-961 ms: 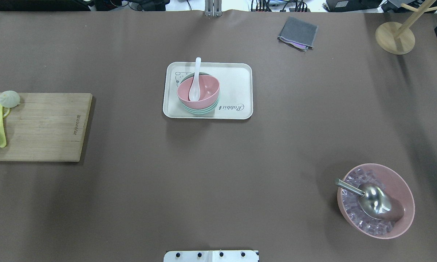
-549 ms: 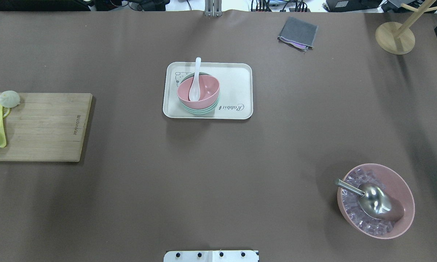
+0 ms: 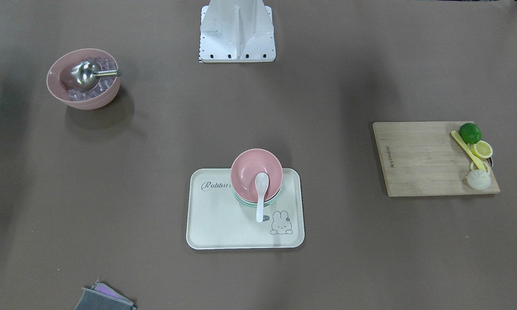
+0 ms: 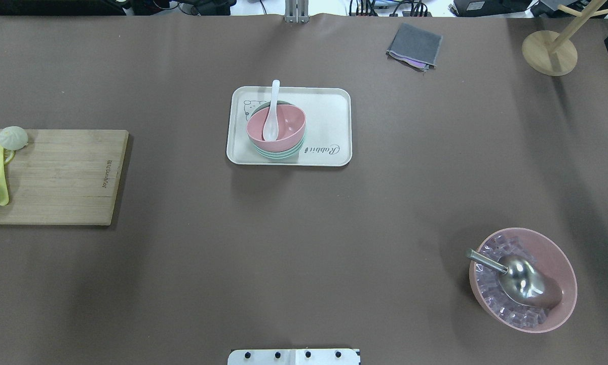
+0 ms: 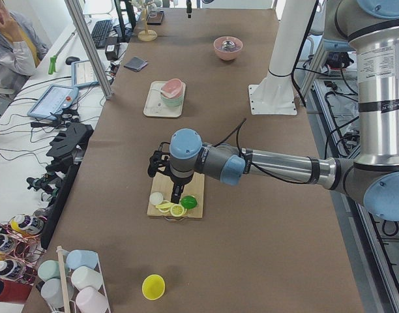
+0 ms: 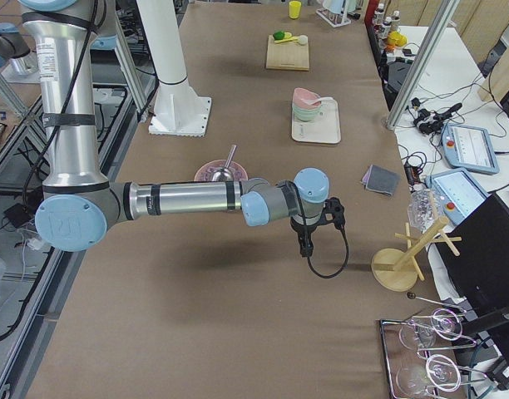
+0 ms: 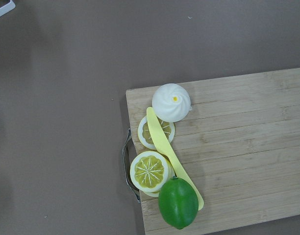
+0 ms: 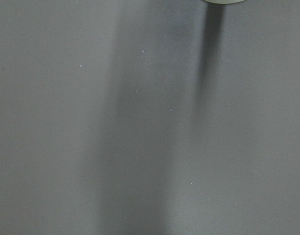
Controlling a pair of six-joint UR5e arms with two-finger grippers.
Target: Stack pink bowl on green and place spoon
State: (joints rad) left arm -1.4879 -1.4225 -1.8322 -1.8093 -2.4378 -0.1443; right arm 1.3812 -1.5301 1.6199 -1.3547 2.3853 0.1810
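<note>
On the tray: pink bowl (image 4: 278, 124) sits nested in the green bowl (image 4: 278, 152), upright, on the left half of the tray (image 4: 329, 121).
Spoon: white spoon (image 4: 272, 116) lies with its scoop inside the pink bowl and its handle leaning over the far rim.
Open room: wide bare worktop (image 4: 304, 243) on every side of the tray. The cutting board (image 4: 66, 177) is well apart to the left, the ice bowl (image 4: 562, 284) well apart at near right.
Edges: board runs off the left edge; grey cloth (image 4: 414, 45) and wooden stand (image 4: 549, 53) lie near the far edge, at the right.
Count: three bowls — two stacked, one holding ice and a metal scoop (image 4: 522, 279); one spoon, one tray, one board, one cloth.
Board's left end: one lime (image 7: 178, 203), one white bun (image 7: 172, 102), one yellow knife (image 7: 172, 156), two lemon slices (image 7: 149, 171) in plain sight.
Left jaws: hang over the board's fruit end — cannot tell whether open or closed.
Right jaws: hang over bare worktop near the stand; likewise cannot tell.
</note>
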